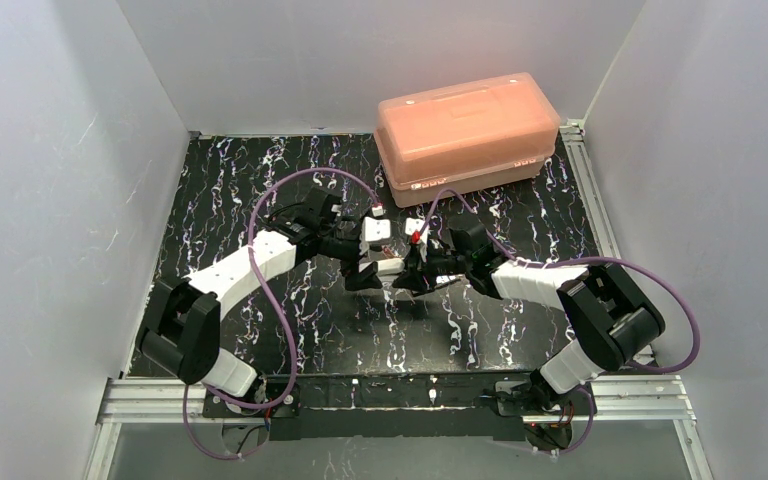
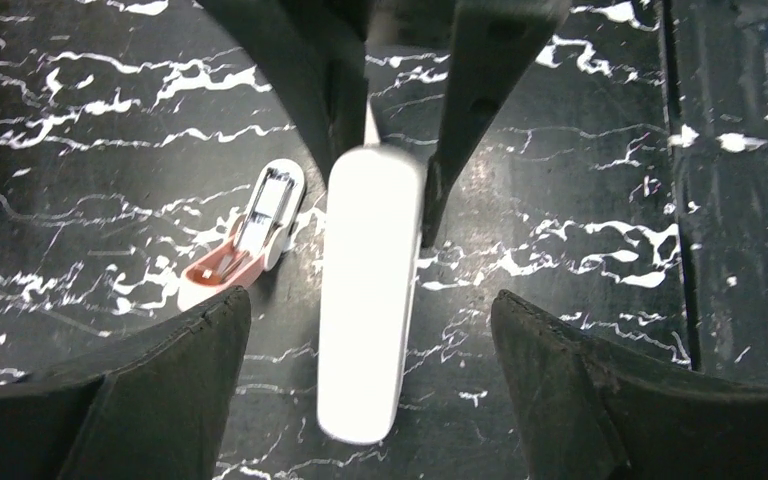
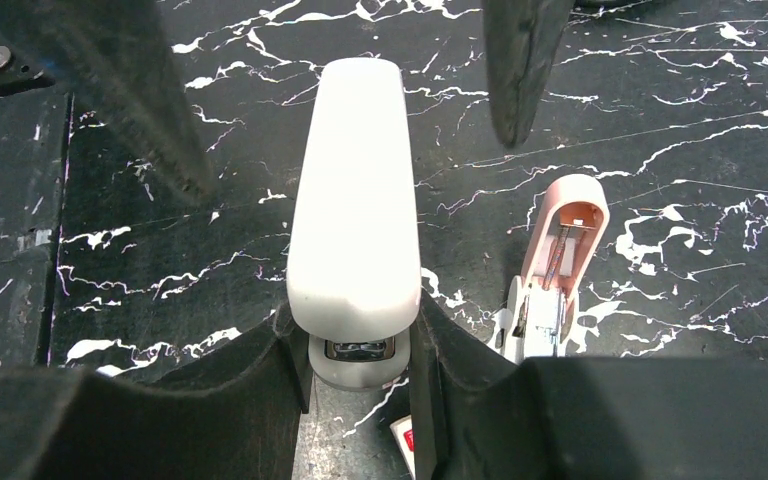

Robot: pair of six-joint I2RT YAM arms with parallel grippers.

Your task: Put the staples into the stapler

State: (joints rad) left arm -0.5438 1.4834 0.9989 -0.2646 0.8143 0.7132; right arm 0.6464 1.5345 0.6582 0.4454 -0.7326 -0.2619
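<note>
Right gripper (image 3: 357, 328): pinching right end of small white plastic oblong stapler (image 3: 355, 190). Left gripper (image 2: 370, 308): spread wide, straddling stapler, not touching.

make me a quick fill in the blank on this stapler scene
1. The right end effector clamps one ___ of the white stapler.
2. The left end effector has its jaws ___.
3. The pinkish block lies on the ___ marbled table.
Missing words: end; open; black.
</note>
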